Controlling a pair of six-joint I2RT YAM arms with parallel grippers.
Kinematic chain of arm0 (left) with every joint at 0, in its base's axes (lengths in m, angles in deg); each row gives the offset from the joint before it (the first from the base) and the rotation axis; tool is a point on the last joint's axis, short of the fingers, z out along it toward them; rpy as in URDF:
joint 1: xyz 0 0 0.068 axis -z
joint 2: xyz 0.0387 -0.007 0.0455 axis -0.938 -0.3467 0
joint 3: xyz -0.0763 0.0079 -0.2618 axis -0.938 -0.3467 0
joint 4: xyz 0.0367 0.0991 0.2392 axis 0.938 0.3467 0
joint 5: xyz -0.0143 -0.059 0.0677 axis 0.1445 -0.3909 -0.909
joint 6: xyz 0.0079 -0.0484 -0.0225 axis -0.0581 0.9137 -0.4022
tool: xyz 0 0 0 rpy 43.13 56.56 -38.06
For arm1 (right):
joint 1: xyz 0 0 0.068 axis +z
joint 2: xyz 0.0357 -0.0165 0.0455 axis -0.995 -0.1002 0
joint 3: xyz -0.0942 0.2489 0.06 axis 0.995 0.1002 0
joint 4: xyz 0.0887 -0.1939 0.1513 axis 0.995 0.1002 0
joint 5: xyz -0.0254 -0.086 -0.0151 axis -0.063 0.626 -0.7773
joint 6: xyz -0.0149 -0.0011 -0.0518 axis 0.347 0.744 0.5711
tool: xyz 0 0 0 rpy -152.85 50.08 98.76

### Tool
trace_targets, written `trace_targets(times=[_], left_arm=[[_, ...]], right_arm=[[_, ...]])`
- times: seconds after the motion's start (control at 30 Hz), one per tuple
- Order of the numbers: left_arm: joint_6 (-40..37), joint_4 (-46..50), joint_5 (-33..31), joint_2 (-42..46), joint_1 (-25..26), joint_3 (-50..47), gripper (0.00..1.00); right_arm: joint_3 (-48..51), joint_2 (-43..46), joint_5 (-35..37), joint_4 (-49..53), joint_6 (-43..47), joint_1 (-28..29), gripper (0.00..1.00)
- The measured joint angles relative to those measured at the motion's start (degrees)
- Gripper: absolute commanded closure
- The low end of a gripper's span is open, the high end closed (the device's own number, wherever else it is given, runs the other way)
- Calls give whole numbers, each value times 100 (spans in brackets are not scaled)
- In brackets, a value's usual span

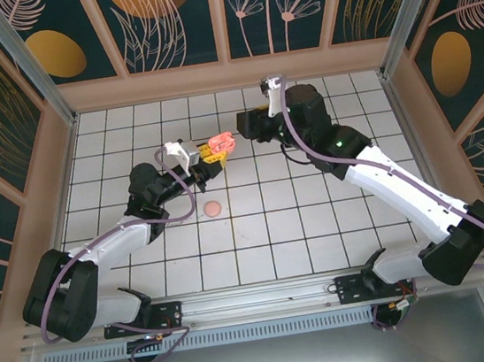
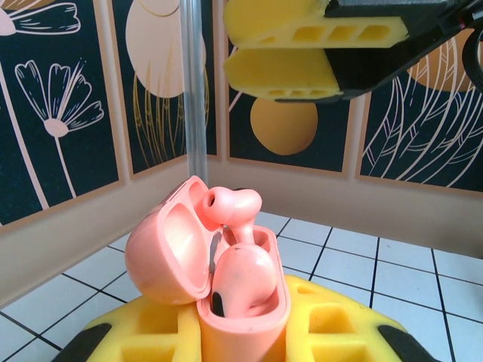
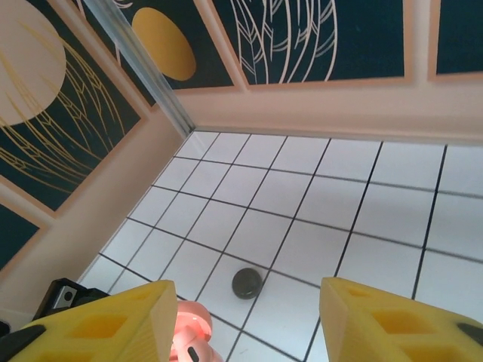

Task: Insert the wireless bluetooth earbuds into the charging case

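Note:
My left gripper [image 1: 213,155] is shut on the coral-pink charging case [image 2: 243,332], held upright above the table with its lid [image 2: 166,253] swung open. One coral-pink earbud [image 2: 245,275] lies seated in the near slot. A second earbud [image 2: 230,205] stands in the far slot, its stem down and its head poking above the rim. My right gripper [image 1: 238,134] hovers open just above and beyond the case [image 1: 220,142], nothing between its yellow fingers [image 2: 279,75]. In the right wrist view the case [image 3: 189,339] shows beside the left finger [image 3: 106,328].
A small dark round object [image 3: 247,283] lies on a white tile below the right gripper. A pale pink round piece [image 1: 213,208] sits on the table near the left arm. Wooden walls [image 1: 228,76] border the tiled floor.

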Motion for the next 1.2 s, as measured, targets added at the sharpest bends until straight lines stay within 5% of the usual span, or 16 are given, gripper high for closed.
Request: trace_targets(times=[0.43,1.2], left_arm=[[0,-22,2,0,0,0,100],[0,-103,2,0,0,0,100]], right_arm=[[813,26,-669,-284,-1421,0,53],[796,-57,-988,-706,-1611,125,62]])
